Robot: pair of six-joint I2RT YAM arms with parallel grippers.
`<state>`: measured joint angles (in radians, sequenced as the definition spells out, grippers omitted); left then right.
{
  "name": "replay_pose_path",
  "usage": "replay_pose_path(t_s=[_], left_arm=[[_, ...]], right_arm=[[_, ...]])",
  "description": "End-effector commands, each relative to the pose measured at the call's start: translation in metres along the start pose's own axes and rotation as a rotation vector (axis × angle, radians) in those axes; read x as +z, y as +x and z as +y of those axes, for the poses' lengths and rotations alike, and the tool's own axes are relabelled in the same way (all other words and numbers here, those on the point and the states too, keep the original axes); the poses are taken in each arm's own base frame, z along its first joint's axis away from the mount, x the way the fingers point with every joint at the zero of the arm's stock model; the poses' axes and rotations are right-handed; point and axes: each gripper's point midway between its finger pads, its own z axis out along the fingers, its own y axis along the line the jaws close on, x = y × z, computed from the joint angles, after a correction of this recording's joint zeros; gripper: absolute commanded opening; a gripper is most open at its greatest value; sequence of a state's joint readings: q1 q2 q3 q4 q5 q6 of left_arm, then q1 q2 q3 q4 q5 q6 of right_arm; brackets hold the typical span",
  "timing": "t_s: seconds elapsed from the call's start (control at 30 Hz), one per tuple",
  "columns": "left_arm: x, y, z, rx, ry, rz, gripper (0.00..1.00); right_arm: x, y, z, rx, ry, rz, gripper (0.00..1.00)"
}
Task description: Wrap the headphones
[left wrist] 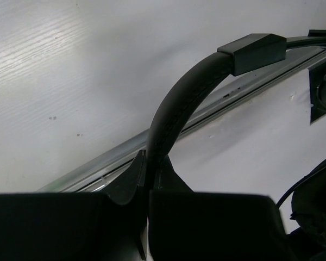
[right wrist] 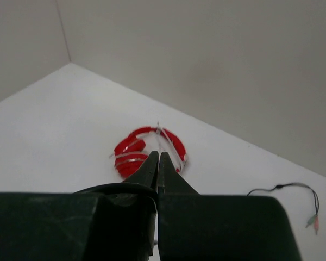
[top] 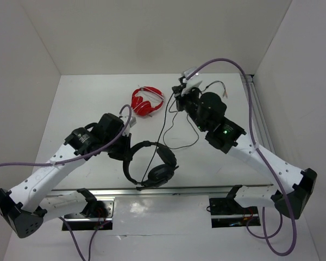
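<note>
Top external view: your left gripper (left wrist: 146,166) clamps the thin black headband (left wrist: 174,109), anchoring the black over-ear headphones (top: 161,174) near centre, while your right gripper (right wrist: 158,160), closed, pinches their long thin black cable (top: 166,120) at the back, just right of centre, likely for winding.

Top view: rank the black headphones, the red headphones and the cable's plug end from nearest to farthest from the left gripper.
1. black headphones: front centre, with the headband clamped in the left gripper.
2. red headphones: farther back, near the middle.
3. cable's plug end: back right, clearly the farthest.
</note>
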<state>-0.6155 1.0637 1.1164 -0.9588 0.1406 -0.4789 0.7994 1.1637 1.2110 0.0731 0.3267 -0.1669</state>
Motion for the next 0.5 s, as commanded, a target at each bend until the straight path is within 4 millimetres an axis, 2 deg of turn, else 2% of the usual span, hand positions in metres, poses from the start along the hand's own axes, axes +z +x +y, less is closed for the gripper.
replay_pose_path(t_s=[0.0,0.07,0.13,0.23,0.27,0.33,0.4,0.43,0.47], left_arm=[[0.004,-0.014,-0.001,-0.003,-0.043,-0.065,0.0],[0.004,-0.015,0.0,0.005,-0.064,-0.064,0.0],[0.002,-0.015,-0.011,0.03,-0.036,-0.059,0.0],[-0.004,-0.011,-0.025,0.08,0.008,-0.062,0.0],[-0.008,-0.013,-0.028,0.101,0.02,-0.075,0.0],[-0.014,-0.013,-0.035,0.121,0.044,-0.093,0.0],[-0.025,-0.011,-0.033,0.121,0.041,-0.108,0.0],[-0.027,-0.009,-0.03,0.121,0.031,-0.111,0.0],[-0.036,-0.011,-0.03,0.121,0.032,-0.135,0.0]], right_arm=[[0.001,0.013,0.018,-0.053,-0.047,0.084,0.0],[0.004,0.016,0.032,-0.055,-0.078,0.092,0.0],[0.012,0.02,0.036,-0.075,-0.064,0.108,0.0],[0.025,0.043,0.026,-0.107,-0.019,0.16,0.0],[0.033,0.049,0.01,-0.109,0.014,0.169,0.0],[0.044,0.073,0.0,-0.11,0.016,0.225,0.0],[0.049,0.093,-0.015,-0.105,0.034,0.265,0.0],[0.052,0.1,-0.017,-0.088,0.033,0.268,0.0],[0.054,0.105,-0.03,-0.075,0.055,0.274,0.0]])
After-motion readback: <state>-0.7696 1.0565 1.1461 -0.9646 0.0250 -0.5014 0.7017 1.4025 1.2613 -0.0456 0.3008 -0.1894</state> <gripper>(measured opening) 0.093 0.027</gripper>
